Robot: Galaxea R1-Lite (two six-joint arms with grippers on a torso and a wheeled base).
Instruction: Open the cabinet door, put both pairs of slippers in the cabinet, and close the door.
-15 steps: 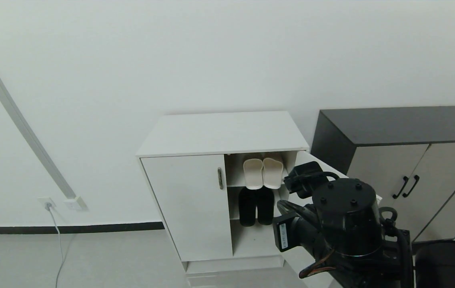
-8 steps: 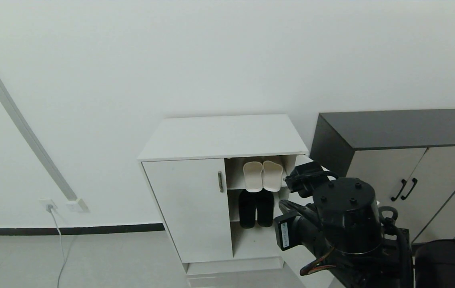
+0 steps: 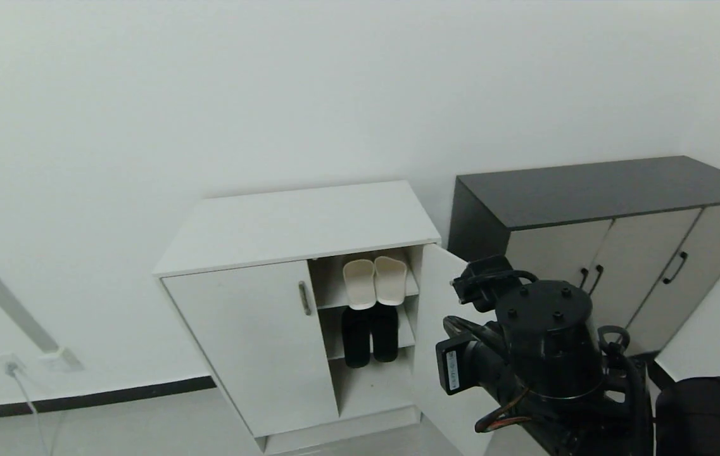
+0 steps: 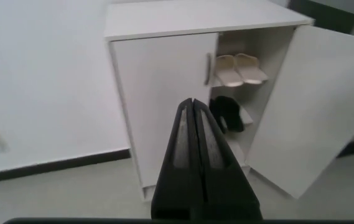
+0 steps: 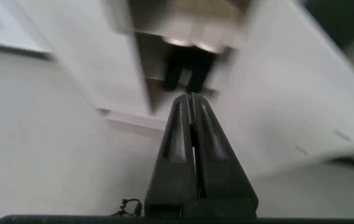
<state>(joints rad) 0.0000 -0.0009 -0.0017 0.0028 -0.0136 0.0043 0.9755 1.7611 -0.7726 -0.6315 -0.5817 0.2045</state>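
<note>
Against a wall stands white cabinet, door open.

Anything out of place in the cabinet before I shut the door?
Nothing stands out: the white slippers lie paired on the upper shelf, the black slippers on the shelf below, the right door open.

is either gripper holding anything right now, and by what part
Nothing is held. The left gripper and the right gripper are both shut on nothing. The white slippers and black slippers lie on shelves inside the cabinet.
</note>
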